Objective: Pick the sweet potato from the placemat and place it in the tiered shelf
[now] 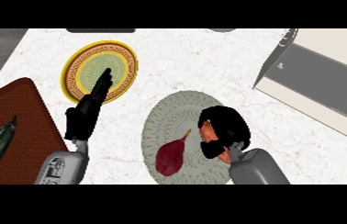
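The right hand (229, 125) curls round the orange sweet potato (210, 131) over the placemat (177, 109).

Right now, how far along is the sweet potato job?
Done: the right hand is curled round the sweet potato. In hand: both are over the placemat; whether the potato is lifted I cannot tell. Left: carrying it to the tiered shelf at the right and releasing it. The left hand rests open at the left.
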